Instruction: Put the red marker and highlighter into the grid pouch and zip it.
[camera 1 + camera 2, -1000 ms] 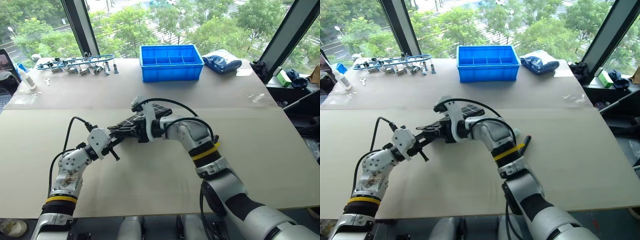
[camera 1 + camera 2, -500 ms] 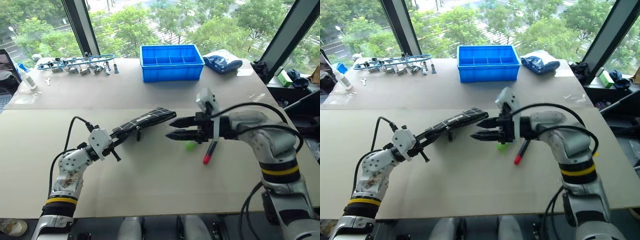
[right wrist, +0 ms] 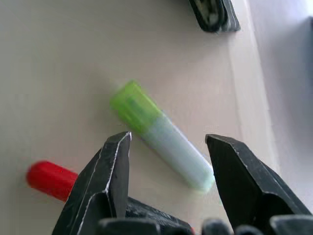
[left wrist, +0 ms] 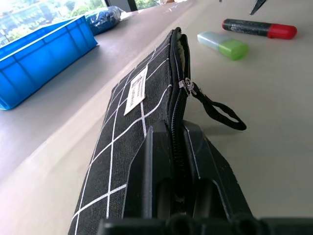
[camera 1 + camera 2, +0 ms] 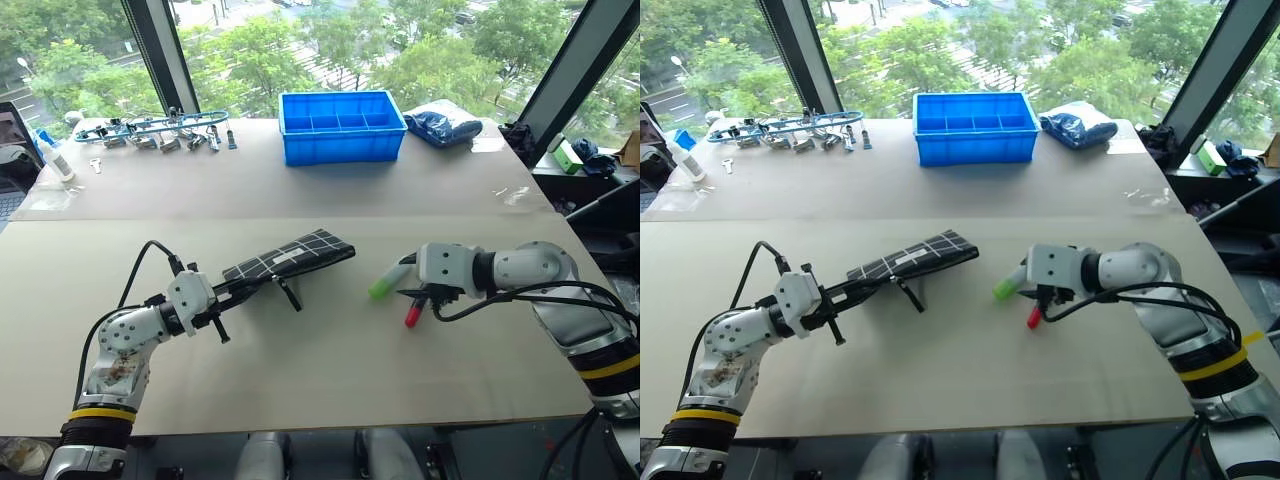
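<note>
Probably a lab, big worktable (image 5: 300, 370), blue parts bin (image 5: 342, 124), tall windows (image 5: 260, 40)

grid pouch (image 5: 290, 256) left | highlighter (image 5: 388, 279), red marker (image 5: 412, 316) right, on table (image 5: 300, 350)

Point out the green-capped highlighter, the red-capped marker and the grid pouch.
Pale green-capped highlighter (image 3: 159, 135), right wrist view, barrel.
Black red-capped marker (image 4: 257, 28), left wrist view, barrel.
Black white-gridded fabric pouch (image 5: 290, 256), left eye view, label.

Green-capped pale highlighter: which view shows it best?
Right wrist view: the green-capped pale highlighter lies whole and large between the open right hand fingers. Left wrist view shows it smaller; the eye views show mostly its cap.
</note>
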Robot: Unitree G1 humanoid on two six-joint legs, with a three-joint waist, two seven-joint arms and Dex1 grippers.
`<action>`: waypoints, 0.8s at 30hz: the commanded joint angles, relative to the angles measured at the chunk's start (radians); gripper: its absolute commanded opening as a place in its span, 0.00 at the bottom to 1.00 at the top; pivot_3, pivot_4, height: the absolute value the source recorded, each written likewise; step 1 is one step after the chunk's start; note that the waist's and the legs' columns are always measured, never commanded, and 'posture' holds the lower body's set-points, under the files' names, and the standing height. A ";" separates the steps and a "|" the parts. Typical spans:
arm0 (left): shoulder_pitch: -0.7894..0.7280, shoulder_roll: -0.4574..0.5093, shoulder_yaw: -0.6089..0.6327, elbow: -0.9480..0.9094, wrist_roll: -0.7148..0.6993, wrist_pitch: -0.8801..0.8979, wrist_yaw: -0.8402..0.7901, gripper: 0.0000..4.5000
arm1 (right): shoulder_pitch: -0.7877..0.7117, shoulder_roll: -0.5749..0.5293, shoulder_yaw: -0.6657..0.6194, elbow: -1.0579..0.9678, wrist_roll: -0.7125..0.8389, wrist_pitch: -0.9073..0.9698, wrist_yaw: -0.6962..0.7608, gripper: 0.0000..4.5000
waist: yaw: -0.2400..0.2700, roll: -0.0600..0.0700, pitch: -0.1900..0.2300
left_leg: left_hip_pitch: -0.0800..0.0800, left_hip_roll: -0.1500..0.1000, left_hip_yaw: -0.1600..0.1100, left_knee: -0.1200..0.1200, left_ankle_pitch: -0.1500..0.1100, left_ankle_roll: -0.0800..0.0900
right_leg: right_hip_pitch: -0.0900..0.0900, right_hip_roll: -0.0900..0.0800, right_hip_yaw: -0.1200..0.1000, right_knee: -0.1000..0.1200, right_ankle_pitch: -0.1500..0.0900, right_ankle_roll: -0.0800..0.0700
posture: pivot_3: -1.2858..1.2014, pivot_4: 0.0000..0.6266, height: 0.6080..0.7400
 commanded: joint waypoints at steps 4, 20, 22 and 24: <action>0.017 0.020 0.041 -0.032 -0.020 -0.007 -0.010 0.00 | -0.056 -0.091 -0.065 0.125 0.011 -0.187 0.130 0.61 | 0.005 0.000 0.000 | 0.000 0.000 0.001 0.000 0.000 0.000 | 0.000 -0.001 0.001 0.000 0.000 0.000 | 0.52 0.24 1.00; -0.004 -0.011 0.032 -0.015 -0.007 -0.012 0.006 0.00 | -0.256 -0.027 0.087 0.483 -0.247 -0.589 0.154 0.61 | 0.002 0.000 0.000 | 0.002 0.000 0.005 0.000 0.000 0.000 | 0.000 0.000 0.003 0.001 0.000 0.000 | 0.52 0.24 1.00; -0.001 -0.016 0.032 -0.019 -0.006 -0.013 0.013 0.00 | -0.272 -0.016 0.097 0.510 -0.257 -0.619 0.162 0.61 | 0.002 0.000 0.000 | 0.002 0.000 0.005 0.000 0.000 0.000 | 0.000 0.000 0.003 0.001 0.000 0.000 | 0.52 0.24 1.00; 0.002 -0.020 0.033 -0.023 -0.003 -0.015 0.019 0.00 | -0.280 -0.004 0.102 0.527 -0.261 -0.640 0.174 0.61 | 0.002 0.000 0.000 | 0.002 0.001 0.005 0.000 0.000 0.000 | 0.000 0.000 0.003 0.001 0.000 0.000 | 0.52 0.24 1.00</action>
